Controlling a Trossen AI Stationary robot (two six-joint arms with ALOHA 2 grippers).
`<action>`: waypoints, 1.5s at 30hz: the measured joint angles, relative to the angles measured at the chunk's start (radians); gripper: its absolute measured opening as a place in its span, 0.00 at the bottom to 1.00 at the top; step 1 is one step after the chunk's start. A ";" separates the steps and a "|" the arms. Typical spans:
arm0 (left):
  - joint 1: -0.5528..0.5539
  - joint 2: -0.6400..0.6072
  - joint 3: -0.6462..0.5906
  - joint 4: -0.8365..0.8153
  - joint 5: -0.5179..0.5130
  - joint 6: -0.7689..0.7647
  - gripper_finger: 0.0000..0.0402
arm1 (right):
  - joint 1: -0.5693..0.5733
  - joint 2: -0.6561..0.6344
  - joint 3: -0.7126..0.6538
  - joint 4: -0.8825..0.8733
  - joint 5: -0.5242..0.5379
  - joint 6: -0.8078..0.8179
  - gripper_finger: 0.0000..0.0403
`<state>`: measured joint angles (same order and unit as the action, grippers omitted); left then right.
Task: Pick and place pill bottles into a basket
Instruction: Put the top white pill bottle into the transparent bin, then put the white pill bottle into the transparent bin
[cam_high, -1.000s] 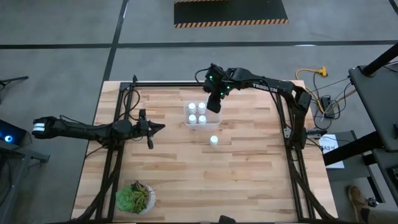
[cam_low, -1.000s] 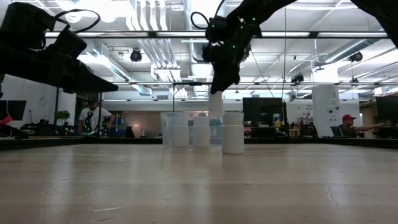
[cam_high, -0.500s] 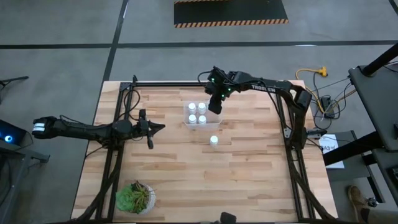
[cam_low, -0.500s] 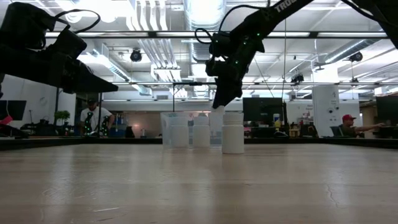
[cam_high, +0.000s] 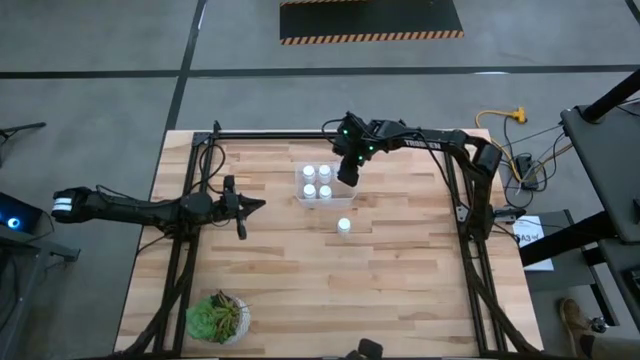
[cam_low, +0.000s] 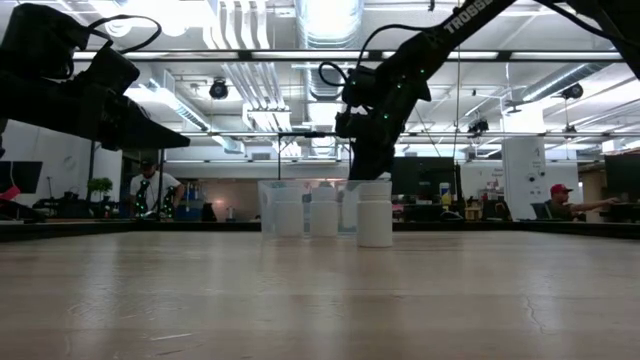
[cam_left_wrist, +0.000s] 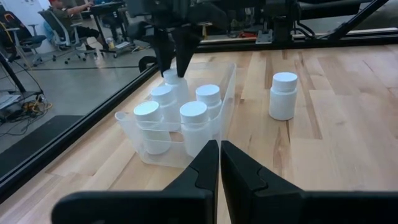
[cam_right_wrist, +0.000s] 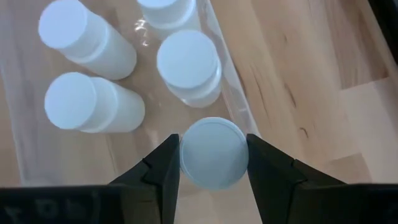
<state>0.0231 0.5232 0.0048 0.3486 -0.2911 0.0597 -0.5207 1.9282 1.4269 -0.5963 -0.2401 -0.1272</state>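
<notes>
Wood table (cam_high: 400, 290) mostly bare; right gripper (cam_right_wrist: 213, 163) pinching bottle (cam_right_wrist: 213, 152) inside basket (cam_left_wrist: 227, 93) edge; left gripper (cam_left_wrist: 219, 163) pressed together.

6 pill bottles total: 4 in the basket (cam_high: 300, 183), 1 (cam_right_wrist: 213, 152) gripped by right end effector (cam_high: 345, 178) at basket's 3 o'clock edge, 1 (cam_high: 344, 226) loose on worktop (cam_high: 400, 290). 1 potted plant (cam_high: 216, 318). 2 arms.
</notes>
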 joint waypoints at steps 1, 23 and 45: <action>0.000 0.000 0.000 0.000 0.000 0.000 0.00 | -0.002 0.000 -0.001 0.008 0.000 0.001 0.35; 0.000 0.000 0.000 0.000 0.000 0.000 0.00 | -0.014 0.000 -0.046 0.052 0.000 0.004 0.43; 0.000 0.000 0.000 0.001 0.000 0.000 0.00 | -0.014 -0.028 -0.028 0.042 -0.001 0.037 0.54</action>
<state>0.0230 0.5232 0.0048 0.3492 -0.2909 0.0597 -0.5350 1.9006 1.3989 -0.5546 -0.2416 -0.0901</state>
